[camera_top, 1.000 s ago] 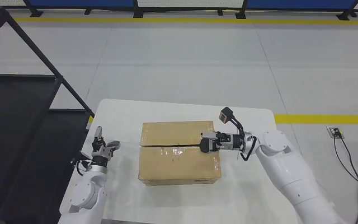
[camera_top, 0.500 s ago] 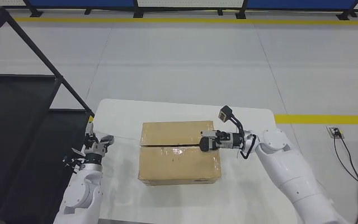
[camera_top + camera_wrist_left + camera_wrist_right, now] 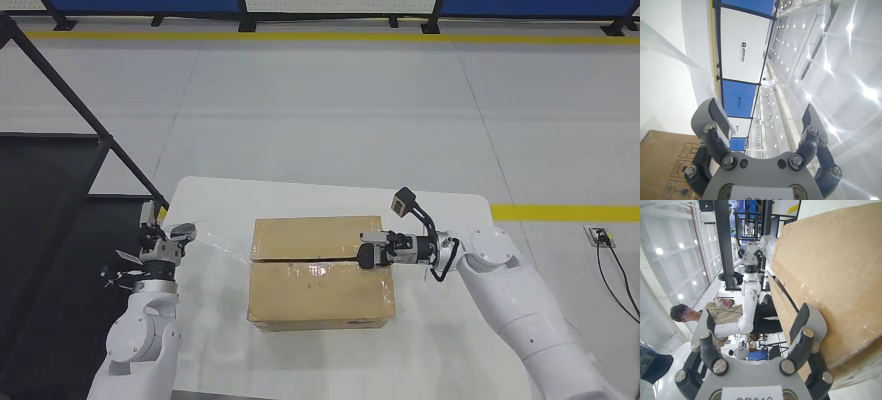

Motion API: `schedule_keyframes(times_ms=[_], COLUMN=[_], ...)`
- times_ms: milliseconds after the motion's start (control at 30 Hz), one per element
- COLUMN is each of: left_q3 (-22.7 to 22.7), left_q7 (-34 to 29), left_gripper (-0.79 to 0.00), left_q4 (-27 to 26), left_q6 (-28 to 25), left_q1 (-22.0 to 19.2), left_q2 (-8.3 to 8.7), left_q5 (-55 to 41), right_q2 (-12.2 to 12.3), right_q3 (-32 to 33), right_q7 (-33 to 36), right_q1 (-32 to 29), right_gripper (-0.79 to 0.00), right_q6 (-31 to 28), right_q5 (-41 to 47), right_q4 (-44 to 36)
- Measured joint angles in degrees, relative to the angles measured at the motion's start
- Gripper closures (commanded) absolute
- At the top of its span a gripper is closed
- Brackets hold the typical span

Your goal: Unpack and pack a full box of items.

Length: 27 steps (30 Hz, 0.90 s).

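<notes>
A pale grey workshop floor [image 3: 330, 110], crossed by a painted yellow line [image 3: 300, 37] and fenced at the far end by blue wall panels [image 3: 150, 8], surrounds the white rounded table [image 3: 300, 198] at which the two-armed robot works. In the middle of the table sits the brown cardboard box [image 3: 310, 290], its two top flaps down with an open gap between them [image 3: 300, 262].

The right gripper [image 3: 368, 252] lies level at the right end of that gap with its fingers spread. In the right wrist view one ribbed pad [image 3: 797, 323] sits over the box [image 3: 829, 266] top just beside the gap (contact cannot be told), and the other pad is off the carton.

The left gripper [image 3: 158, 240] hangs at the table's left edge, well apart from the box, its fingers also wide apart. A strip of clear packing tape [image 3: 215, 245] runs taut from the box's upper left edge across the bare table to this gripper. The left wrist view shows the tape [image 3: 677, 55] stuck to one finger pad [image 3: 719, 117] and nothing clamped between the two.

A black metal frame [image 3: 90, 140] slants close beside the left arm, hemming in the table's left side.
</notes>
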Motion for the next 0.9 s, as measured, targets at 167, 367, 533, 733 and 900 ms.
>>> schedule_keyframes(times_ms=[167, 367, 533, 733, 900], left_q3=[-0.15, -0.93, -1.82, -2.58, -2.74], left_q7=[0.87, 0.92, -0.03, -1.65, -1.53], left_gripper=[-0.785, -0.785, -0.785, -0.785, -0.785], left_q4=[0.38, -1.42, -4.99, -10.59, -15.22], left_q6=[-0.31, -1.59, -3.75, -6.76, -8.66], left_q1=[-0.98, -0.85, 0.94, 4.29, 7.07], left_q2=[-0.15, -0.31, -0.4, -0.5, -0.62], left_q5=[0.36, -0.73, -1.54, -1.48, 0.7], right_q2=[0.01, -0.07, -0.18, -0.28, -0.32], right_q3=[0.24, 0.33, 0.32, 0.42, 0.74], right_q7=[0.09, 0.11, 0.32, 0.61, 0.1], right_q1=[-0.12, -0.07, 0.19, 0.43, 0.28], right_gripper=[-0.785, -0.785, -0.785, -0.785, -0.785], right_q6=[-0.17, -0.13, -0.06, -0.14, 0.25], right_q5=[0.03, 0.1, 0.18, 0.4, 0.99], right_q4=[0.15, 0.3, 0.6, 1.06, 1.6])
